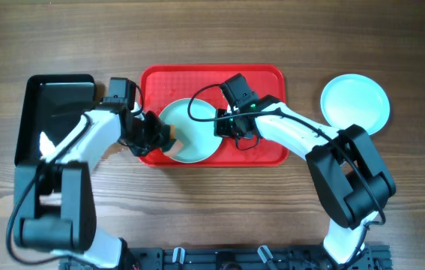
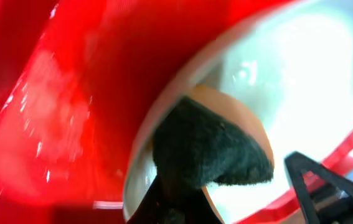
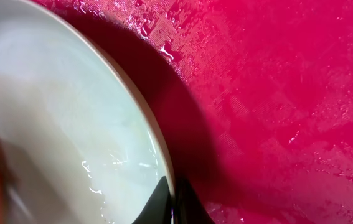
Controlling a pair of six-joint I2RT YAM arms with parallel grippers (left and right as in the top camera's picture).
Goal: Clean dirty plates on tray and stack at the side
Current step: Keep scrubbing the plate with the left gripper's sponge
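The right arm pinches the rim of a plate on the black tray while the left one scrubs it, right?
No. The overhead view shows the plate on the red tray, not the black tray. The right gripper does pinch its rim while the left gripper scrubs it with a sponge.

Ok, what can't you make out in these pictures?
- Smears on the tray plate: left wrist view is blurred, and the sponge covers part.
- Anything under the side plate: overhead shows only its top.
- Right jaws: cut off by the right wrist view's bottom edge.
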